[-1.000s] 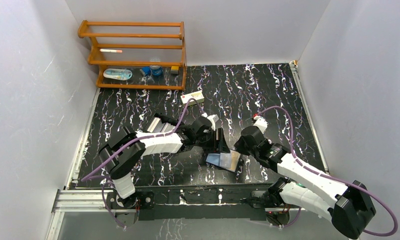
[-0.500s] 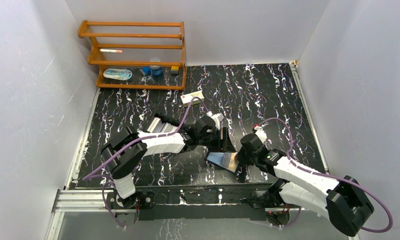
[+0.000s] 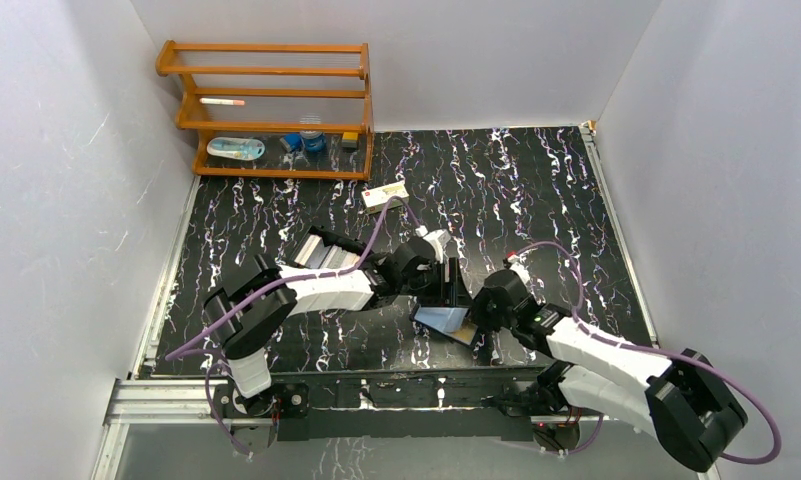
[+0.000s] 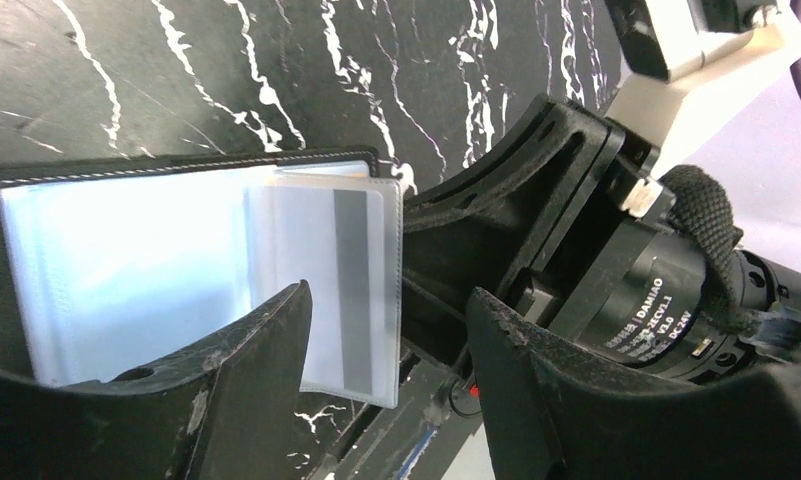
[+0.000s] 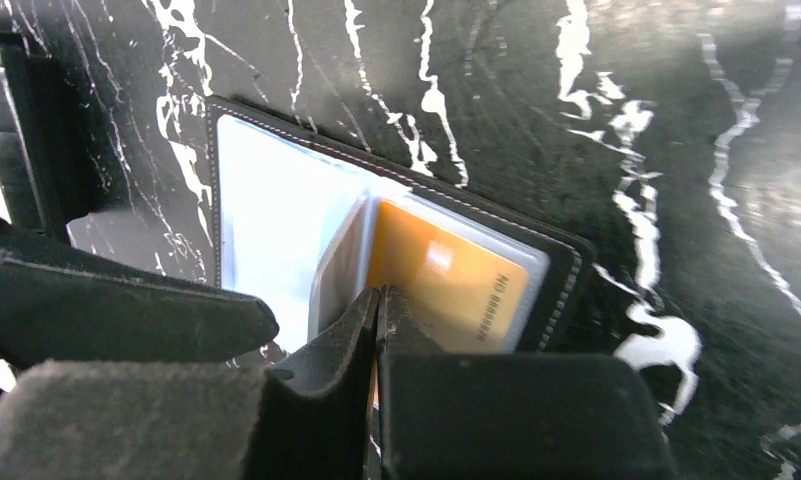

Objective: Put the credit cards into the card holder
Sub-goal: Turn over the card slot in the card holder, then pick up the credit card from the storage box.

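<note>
The black card holder (image 3: 438, 320) lies open near the table's front edge, its glossy clear sleeves (image 4: 126, 260) facing up. One credit card sits in a raised sleeve. Another, orange with dark print (image 5: 446, 285), lies flat under it in the right wrist view; the raised one shows a grey stripe (image 4: 351, 290) in the left wrist view. My right gripper (image 5: 378, 298) is shut on nothing, its tips beside the raised sleeve. In the top view the right gripper (image 3: 469, 322) sits at the holder's right end. My left gripper (image 4: 388, 296) is open, its fingers straddling the sleeve's free edge just behind the holder (image 3: 448, 283).
A wooden rack (image 3: 266, 110) with small items stands at the back left. A cream carton (image 3: 386, 194) lies in front of it. A black box (image 3: 321, 250) with pale contents sits behind my left arm. Grey walls close in on three sides.
My right gripper has moved left and down onto the holder, and its jaws have closed. The left gripper has edged right, still open. The holder has shifted slightly.
</note>
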